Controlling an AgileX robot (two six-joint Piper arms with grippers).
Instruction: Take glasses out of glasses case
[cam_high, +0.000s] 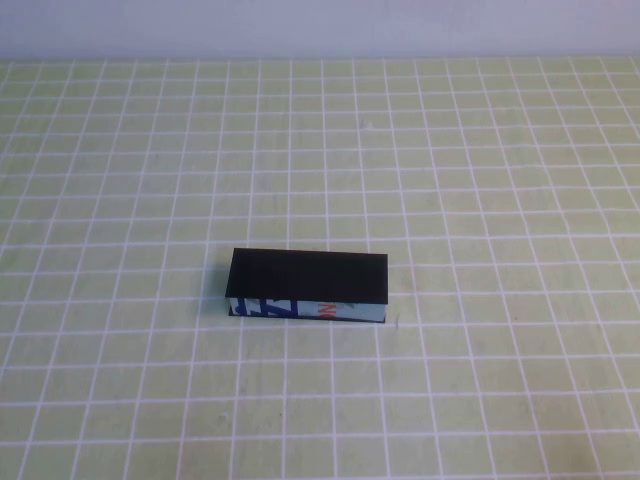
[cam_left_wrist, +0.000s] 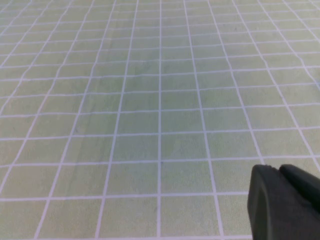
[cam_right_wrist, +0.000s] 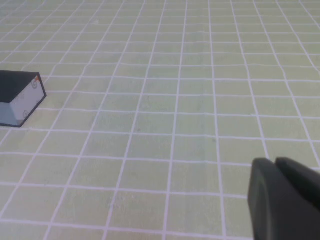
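On the table (cam_high: 120, 150), the glasses case (cam_high: 306, 286) lies closed, lid down. Left hand (cam_left_wrist: 285, 202) and right hand (cam_right_wrist: 285, 200) hover apart from the case; both are fully shut.

left pincer (cam_left_wrist: 285, 202) matte black, rounded, right pincer (cam_right_wrist: 285, 197) alike

Green grid tablecloth (cam_high: 480, 180) w/ pale, prob. wall (cam_high: 320, 25) behind.
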